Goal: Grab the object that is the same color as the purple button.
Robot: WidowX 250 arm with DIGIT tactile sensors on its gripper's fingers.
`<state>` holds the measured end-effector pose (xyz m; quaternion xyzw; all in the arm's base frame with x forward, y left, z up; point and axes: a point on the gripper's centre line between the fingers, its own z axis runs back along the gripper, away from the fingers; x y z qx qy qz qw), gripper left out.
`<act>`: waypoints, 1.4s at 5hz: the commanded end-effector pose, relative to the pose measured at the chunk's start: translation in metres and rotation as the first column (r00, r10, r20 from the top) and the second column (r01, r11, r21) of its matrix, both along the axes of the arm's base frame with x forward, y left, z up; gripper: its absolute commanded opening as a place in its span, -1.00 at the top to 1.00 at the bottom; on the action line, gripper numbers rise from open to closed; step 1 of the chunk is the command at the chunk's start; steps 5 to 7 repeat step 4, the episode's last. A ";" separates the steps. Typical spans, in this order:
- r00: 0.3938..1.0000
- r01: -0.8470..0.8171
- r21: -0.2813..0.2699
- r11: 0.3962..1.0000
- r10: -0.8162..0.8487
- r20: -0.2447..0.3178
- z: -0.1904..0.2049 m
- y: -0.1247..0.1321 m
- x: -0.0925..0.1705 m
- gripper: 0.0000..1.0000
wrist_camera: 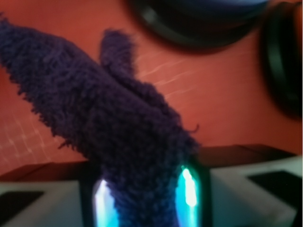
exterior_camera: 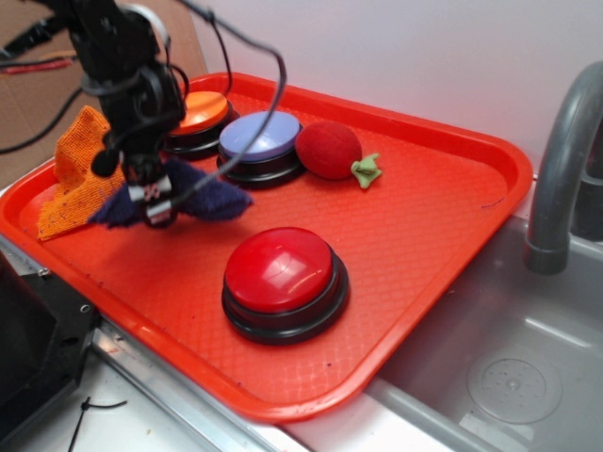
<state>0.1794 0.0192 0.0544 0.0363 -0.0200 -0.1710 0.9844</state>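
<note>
Purple cloth (wrist_camera: 118, 137) sits pinched in the claw (wrist_camera: 144, 198) above the orange tray (exterior_camera: 443, 245).

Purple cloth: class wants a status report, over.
Gripper shut on purple cloth, pinched between fingers. Cloth bunched, corners drooping over orange tray. Purple button just behind; nothing blocking.

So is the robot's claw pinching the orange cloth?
No, the gripper is shut on the purple cloth; the orange cloth lies beside it.
</note>
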 end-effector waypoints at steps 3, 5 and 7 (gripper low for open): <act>0.898 -0.397 -0.178 0.900 0.421 0.125 0.144 -0.009 0.025 1.00; 0.903 -0.382 -0.194 0.904 0.410 0.129 0.144 -0.009 0.026 1.00; 0.903 -0.382 -0.194 0.904 0.410 0.129 0.144 -0.009 0.026 1.00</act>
